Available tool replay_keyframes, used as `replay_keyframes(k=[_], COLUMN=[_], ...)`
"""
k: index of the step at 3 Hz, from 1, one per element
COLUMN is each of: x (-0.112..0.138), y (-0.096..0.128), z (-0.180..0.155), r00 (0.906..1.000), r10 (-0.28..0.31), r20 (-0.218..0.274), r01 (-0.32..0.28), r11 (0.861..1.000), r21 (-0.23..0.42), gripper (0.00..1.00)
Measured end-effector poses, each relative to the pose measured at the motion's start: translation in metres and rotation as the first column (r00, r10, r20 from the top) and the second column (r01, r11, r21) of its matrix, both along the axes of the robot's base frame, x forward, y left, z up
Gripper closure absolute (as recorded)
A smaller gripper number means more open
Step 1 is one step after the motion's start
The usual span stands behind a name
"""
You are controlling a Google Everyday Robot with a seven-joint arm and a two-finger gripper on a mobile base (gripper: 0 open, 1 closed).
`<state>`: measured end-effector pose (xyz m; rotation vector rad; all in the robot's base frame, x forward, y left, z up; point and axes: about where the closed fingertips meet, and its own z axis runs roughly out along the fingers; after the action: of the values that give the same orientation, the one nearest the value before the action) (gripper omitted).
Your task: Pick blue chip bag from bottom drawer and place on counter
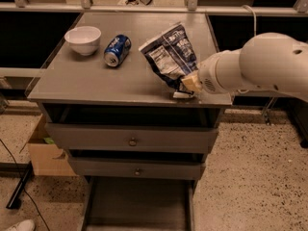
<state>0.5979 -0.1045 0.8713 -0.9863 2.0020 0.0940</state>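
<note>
The blue chip bag (171,56), crinkled navy foil with white label panels, stands tilted over the right part of the counter (86,83). My gripper (185,86) is at the bag's lower right end, shut on it, near the counter's front right edge. The white arm reaches in from the right and hides most of the gripper. The bottom drawer (139,207) is pulled out below, its grey floor bare.
A white bowl (83,39) and a blue soda can (117,50) lying on its side sit on the counter's left half. Two knobbed drawers (132,141) are slightly open. A cardboard box (44,153) stands on the floor at the left.
</note>
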Motion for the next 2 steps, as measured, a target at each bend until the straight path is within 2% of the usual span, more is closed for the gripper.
replay_keyframes(k=[1, 2], x=[0.0307, 0.0307], y=[0.0127, 0.0127], z=[0.0002, 0.0002], r00=[0.999, 0.999], r10=[0.045, 0.045], r20=[-0.004, -0.004], r01=[-0.045, -0.045], r11=[0.999, 0.999], r21=[0.005, 0.005], gripper=[1.0, 1.0])
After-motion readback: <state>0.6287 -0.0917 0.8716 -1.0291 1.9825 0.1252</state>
